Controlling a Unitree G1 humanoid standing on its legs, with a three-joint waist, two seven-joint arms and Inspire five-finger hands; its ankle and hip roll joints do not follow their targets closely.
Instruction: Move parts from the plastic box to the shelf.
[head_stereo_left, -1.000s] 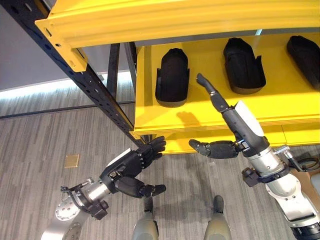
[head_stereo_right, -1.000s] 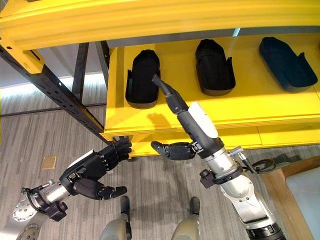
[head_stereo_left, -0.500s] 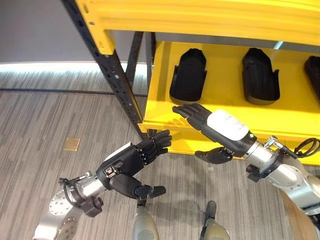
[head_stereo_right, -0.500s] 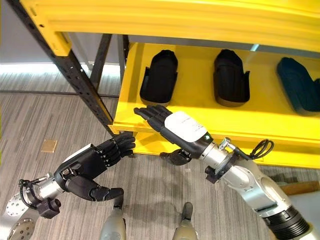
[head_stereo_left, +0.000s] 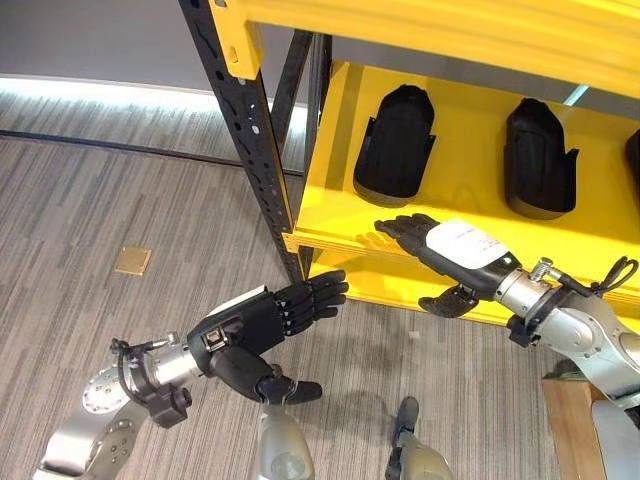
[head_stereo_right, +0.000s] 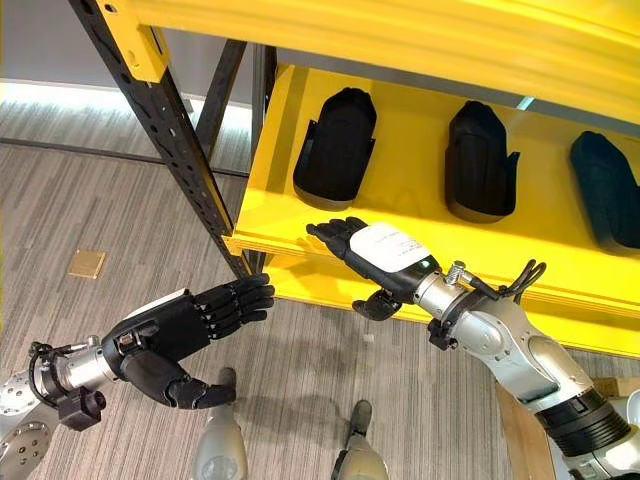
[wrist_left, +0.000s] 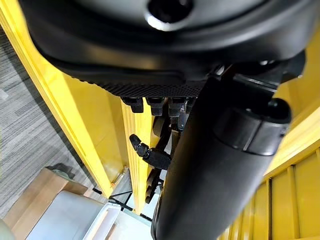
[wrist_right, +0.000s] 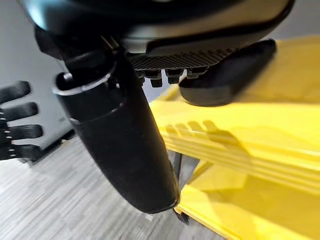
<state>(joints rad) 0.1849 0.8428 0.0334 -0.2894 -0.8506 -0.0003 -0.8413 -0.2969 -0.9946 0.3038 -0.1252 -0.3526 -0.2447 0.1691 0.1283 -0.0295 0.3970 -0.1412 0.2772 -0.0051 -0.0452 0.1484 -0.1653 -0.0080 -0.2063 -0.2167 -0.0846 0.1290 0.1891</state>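
Shelving in bright yellow metal (head_stereo_left: 330, 215) fills the upper right of the left eye view, and three black moulded plastic parts sit on its board: the left part (head_stereo_left: 395, 145) at upper centre, the middle part (head_stereo_left: 540, 157) to its right, and the right part (head_stereo_left: 634, 160) just cut by the right edge. My right hand (head_stereo_left: 440, 243) comes in from the right at mid-frame, palm down, fingers straight and together over the shelf's front lip, thumb hanging below the edge, holding nothing. My left hand (head_stereo_left: 255, 328) is at lower centre-left over the grey striped carpet (head_stereo_left: 120, 200), fingers straight and relaxed, thumb out, empty too. A black perforated steel upright (head_stereo_left: 250, 140) runs down from the top, and a small tan square floor plate (head_stereo_left: 132, 261) lies at left.

Right eye view now: same layout, the left part (head_stereo_right: 335, 148), middle part (head_stereo_right: 480, 162) and right part (head_stereo_right: 605, 192) in a row across the upper half, my right hand (head_stereo_right: 375, 250) just below the left part and apart from it, my left hand (head_stereo_right: 175, 325) at lower left.

Left wrist view: my own dark thumb (wrist_left: 210, 165) crosses the centre, yellow shelf edges behind it.

Right wrist view: my thumb (wrist_right: 120, 135) in the middle, one black part (wrist_right: 225, 75) resting on the yellow board at upper right, my left hand's fingers (wrist_right: 15, 120) at the left edge.
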